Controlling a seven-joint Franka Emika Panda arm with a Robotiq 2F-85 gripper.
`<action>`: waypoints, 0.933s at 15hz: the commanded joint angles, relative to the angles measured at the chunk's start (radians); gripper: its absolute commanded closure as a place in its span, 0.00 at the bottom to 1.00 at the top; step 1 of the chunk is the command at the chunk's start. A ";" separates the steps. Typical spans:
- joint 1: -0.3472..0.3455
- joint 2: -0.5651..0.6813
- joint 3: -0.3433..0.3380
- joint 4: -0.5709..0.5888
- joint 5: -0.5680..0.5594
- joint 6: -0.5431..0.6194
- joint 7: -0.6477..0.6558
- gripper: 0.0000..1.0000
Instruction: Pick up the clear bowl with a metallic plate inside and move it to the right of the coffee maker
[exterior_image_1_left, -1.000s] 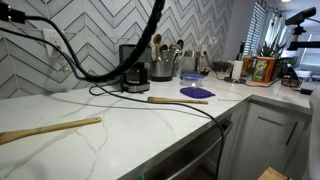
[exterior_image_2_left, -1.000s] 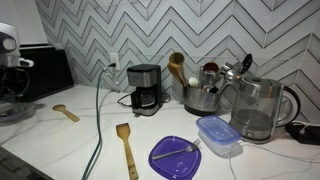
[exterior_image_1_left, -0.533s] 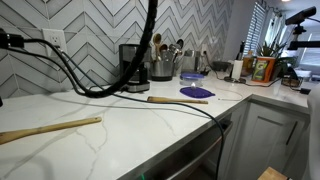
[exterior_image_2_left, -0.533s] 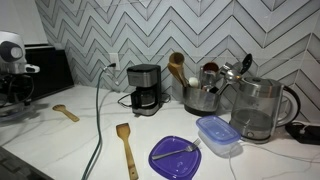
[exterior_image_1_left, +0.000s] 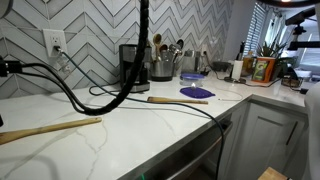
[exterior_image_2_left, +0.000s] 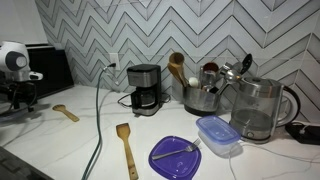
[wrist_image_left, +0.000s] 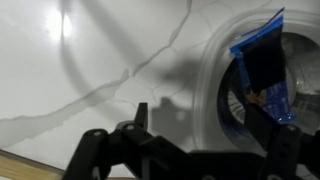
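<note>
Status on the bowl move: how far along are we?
Done: nothing visible; the clear bowl sits on the counter by the gripper, ungripped. In hand: the gripper hangs open and empty at the counter's far end, past the coffee maker. Left: reach the bowl, grasp, lift, set it beside the coffee maker.

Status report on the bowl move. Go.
Claw open, empty, right beside the target. Clear bowl on the counter, not yet lifted. Utensil crock crowds the coffee maker; cable trails across the counter.
</note>
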 joint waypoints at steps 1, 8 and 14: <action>0.037 0.011 -0.035 -0.008 -0.025 0.024 0.040 0.25; 0.054 0.013 -0.059 -0.007 -0.027 0.027 0.058 0.42; 0.070 0.032 -0.069 0.011 -0.033 0.026 0.059 0.57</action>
